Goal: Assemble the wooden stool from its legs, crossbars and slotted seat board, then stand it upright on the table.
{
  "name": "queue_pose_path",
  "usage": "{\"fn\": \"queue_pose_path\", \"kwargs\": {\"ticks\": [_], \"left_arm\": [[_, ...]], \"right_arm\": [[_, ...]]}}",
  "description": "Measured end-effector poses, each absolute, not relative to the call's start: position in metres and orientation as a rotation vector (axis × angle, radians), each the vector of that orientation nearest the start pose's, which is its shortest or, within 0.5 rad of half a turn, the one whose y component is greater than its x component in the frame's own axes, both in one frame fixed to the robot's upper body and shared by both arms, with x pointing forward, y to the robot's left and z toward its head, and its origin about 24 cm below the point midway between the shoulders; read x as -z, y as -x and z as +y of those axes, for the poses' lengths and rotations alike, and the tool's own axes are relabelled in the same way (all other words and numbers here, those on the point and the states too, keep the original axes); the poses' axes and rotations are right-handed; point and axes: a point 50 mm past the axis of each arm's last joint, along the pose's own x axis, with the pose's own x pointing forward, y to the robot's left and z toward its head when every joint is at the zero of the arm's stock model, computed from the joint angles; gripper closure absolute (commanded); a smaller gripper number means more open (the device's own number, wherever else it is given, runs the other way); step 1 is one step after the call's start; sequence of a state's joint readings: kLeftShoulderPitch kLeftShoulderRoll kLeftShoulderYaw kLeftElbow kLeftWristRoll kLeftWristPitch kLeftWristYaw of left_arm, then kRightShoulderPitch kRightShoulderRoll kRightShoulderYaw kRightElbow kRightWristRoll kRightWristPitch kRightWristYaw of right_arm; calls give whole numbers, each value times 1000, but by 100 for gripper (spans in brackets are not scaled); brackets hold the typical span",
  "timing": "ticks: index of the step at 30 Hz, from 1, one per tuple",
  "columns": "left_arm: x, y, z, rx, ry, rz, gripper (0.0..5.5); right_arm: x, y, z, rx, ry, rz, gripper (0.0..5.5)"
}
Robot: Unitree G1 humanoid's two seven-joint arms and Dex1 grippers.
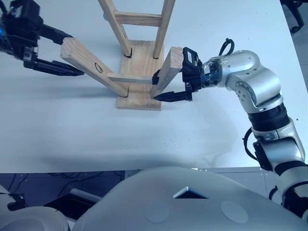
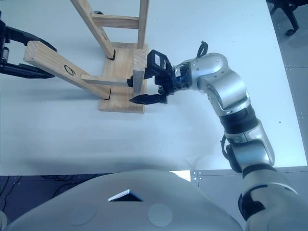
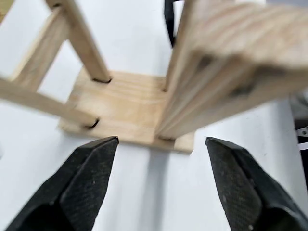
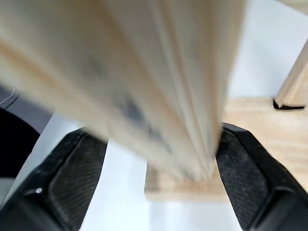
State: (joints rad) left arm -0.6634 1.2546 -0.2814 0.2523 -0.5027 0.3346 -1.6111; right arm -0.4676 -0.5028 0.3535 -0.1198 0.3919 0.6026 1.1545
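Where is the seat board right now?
The seat board lies flat on the table, mid head view, between the left gripper and right gripper, legs standing in its slots.

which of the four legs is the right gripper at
The near leg at the board's right corner, with the right gripper around it. The other near leg leans left; the far legs stand untouched.

seat board [image 2: 126, 60] flat on table [image 2: 183, 144]; right jaws open around near-right leg [image 2: 139, 65]; left jaws astride near-left leg [image 2: 67, 70]
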Motion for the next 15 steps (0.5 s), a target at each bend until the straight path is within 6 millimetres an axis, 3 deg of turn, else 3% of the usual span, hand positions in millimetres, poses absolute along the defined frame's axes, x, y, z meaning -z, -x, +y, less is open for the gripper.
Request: {"fn": "queue_pose_path", "kwargs": {"ticks": [3,6,9,10,12,15], "left_arm": [[-210,-259,308,1213,-438,637,258],[-181,-239,320,1143,-311,684,307],[-153,-218,310,1122,-236,702,355],[-142,-211,300,1108,-205,697,376],[-125,-201,275,1066,-120,648,406],[-112,-199,254,895,-36,600,453]], "right_arm": [[-115,-258,-117,-1504,163,386,185],[-108,-248,-130,-1513,183,441,207],[-103,-257,-136,-1394,280,405,258],[-100,-270,-136,-1274,318,361,281],[-101,-285,-123,-1127,352,251,317],[-101,-287,-98,-1050,362,161,372]]}}
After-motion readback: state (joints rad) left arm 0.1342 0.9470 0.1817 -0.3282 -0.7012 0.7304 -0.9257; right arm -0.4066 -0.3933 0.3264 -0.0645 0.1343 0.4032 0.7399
